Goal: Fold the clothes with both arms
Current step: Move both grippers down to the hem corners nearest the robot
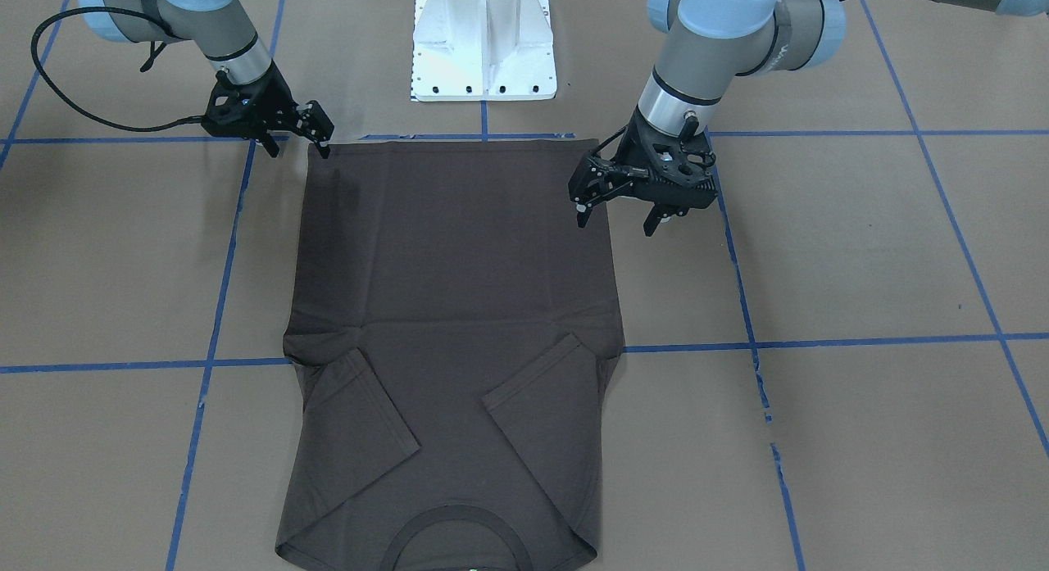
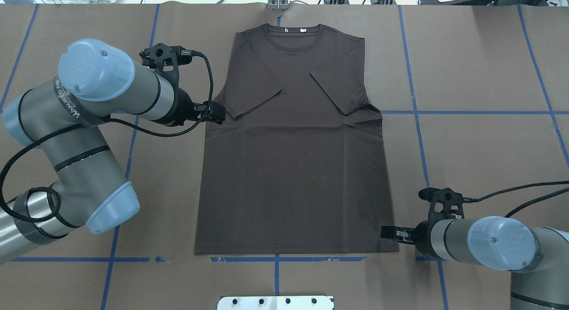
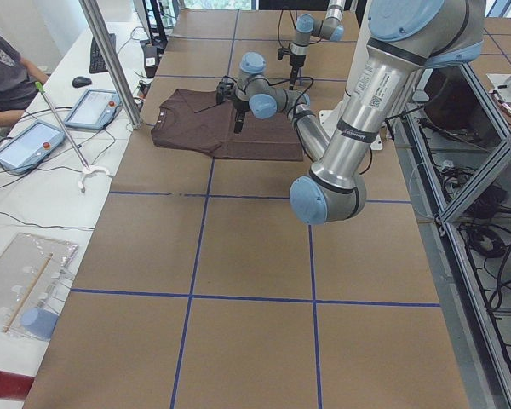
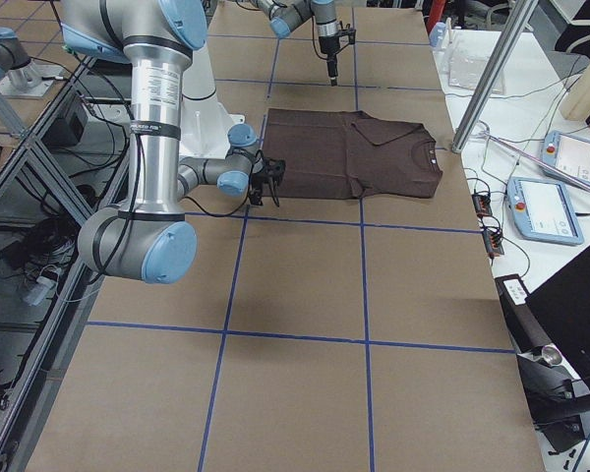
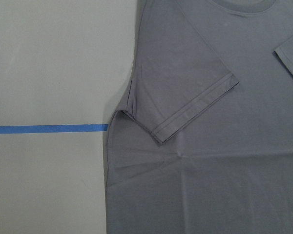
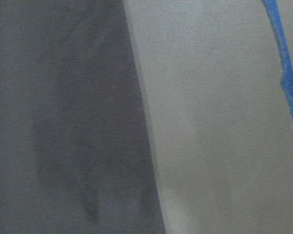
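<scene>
The dark grey-brown T-shirt (image 1: 455, 309) lies flat on the table, collar (image 2: 293, 34) away from the robot and both sleeves folded inward over the chest. My left gripper (image 1: 616, 220) is open and empty, high above the shirt's side edge below the left sleeve (image 2: 251, 98); it also shows in the overhead view (image 2: 216, 113). My right gripper (image 1: 297, 149) is open and empty, low at the hem corner on the robot's right (image 2: 393, 247). The left wrist view shows the folded sleeve (image 5: 195, 92); the right wrist view shows the shirt's edge (image 6: 63, 122). No fingers show in either wrist view.
The white pedestal base (image 1: 483, 47) stands just behind the hem. Blue tape lines (image 1: 860, 342) grid the brown table. Tablets (image 3: 94, 106) and a seated person (image 3: 4, 72) are past the collar end.
</scene>
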You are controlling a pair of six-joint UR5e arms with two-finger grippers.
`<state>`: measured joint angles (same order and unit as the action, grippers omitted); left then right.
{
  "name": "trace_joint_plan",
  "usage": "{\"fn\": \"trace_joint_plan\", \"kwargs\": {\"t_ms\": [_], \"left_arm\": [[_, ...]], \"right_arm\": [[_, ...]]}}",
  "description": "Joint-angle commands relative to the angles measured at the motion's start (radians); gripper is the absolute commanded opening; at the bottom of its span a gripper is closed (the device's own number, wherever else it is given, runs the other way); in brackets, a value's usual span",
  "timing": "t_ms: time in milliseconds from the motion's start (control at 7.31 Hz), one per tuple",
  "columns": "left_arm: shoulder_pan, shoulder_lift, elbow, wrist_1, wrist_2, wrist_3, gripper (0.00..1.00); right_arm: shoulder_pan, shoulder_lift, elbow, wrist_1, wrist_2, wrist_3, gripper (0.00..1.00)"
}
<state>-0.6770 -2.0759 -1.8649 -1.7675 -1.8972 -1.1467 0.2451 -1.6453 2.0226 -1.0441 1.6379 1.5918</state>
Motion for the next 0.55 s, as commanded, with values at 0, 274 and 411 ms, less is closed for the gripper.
{"fn": "trace_joint_plan", "kwargs": {"t_ms": [0, 274, 411], "left_arm": [[-0.001, 0.004, 0.001, -0.001, 0.0, 0.004, 1.0], [-0.004, 0.004, 0.0, -0.001, 0.0, 0.005, 1.0], [-0.004, 0.004, -0.008, -0.001, 0.0, 0.005, 1.0]], "right_arm": [[-0.01, 0.076, 0.001, -0.134, -0.013, 0.0, 0.99], [-0.023, 0.068, 0.001, -0.137, -0.009, 0.0, 0.99], [-0.027, 0.067, 0.002, -0.137, -0.004, 0.0, 0.99]]}}
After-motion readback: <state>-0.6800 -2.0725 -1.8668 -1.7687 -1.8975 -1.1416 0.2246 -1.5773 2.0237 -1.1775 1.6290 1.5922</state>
